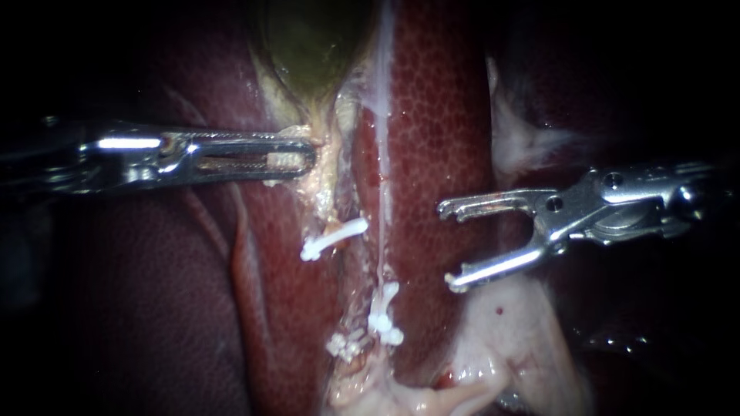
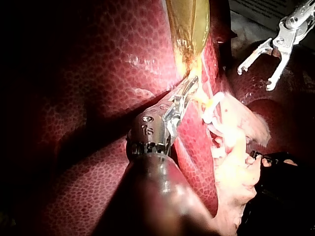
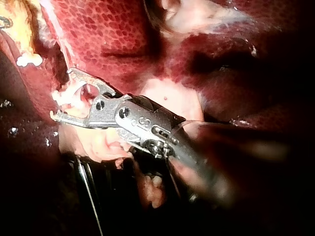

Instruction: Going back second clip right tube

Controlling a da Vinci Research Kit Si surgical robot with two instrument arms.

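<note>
In the endoscope view, the left instrument (image 1: 308, 156), a slim steel shaft with long slotted jaws, has its jaws closed flat on the pale yellowish tissue where the olive-green gallbladder (image 1: 308, 38) narrows. The right instrument (image 1: 447, 245), steel with short hooked jaws, hangs over the mottled dark-red liver (image 1: 439, 115) with its jaws spread wide and nothing between them. It sits just beside the thin whitish right tube (image 1: 383, 177), apart from it. Low on that tube is a white plastic clip (image 1: 384, 314). A second white clip (image 1: 333, 237) crosses the left tube (image 1: 331, 204).

In the left wrist view, the left instrument (image 2: 192, 84) clamps the gallbladder (image 2: 189, 22) at its tapering end. A white clip (image 2: 209, 114) lies just beside the jaws. The right instrument (image 2: 254, 80) is well apart, its jaws gaping and empty.

In the right wrist view, the right instrument (image 3: 61, 94) has its jaws wide. Pale pink tissue shows behind the gap, and whether it touches either jaw cannot be told.
</note>
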